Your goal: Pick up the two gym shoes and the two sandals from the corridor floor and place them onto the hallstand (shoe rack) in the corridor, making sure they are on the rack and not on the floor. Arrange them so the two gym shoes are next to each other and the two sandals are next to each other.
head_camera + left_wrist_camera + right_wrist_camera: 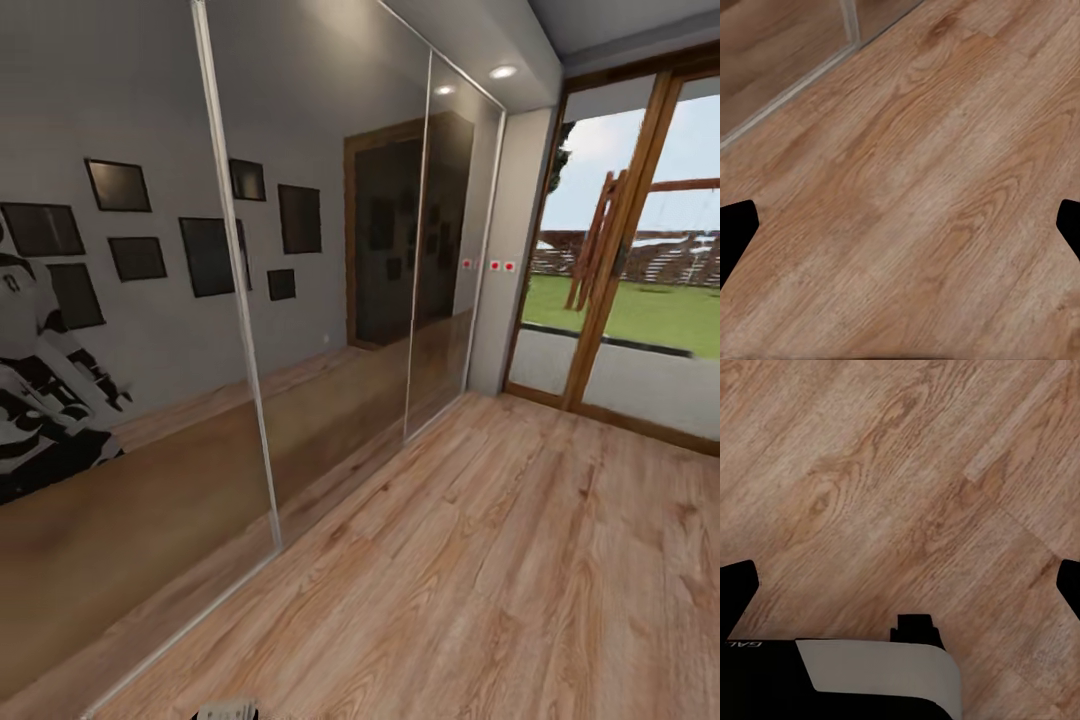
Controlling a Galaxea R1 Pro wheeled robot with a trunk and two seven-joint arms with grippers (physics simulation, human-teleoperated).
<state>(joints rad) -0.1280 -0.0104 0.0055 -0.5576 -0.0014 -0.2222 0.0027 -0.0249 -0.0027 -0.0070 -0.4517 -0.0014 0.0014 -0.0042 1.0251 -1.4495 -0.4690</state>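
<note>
Robot's in transit, both the left hand (900,225) and right hand (900,585) spread open, empty over corridor floor (520,560) beside mirrored wardrobe (150,350), presumably seeking shoes.

A corridor with a light wood-plank corridor floor (520,560). Along the left runs a mirrored sliding wardrobe (300,300), its panels reflecting dark picture frames (118,185), a brown doorway, and the black-and-white robot at the far left. At the far right, a wood-framed glass door (625,280) shows green lawn outside. Two ceiling spotlights (503,72) glow above.
</note>
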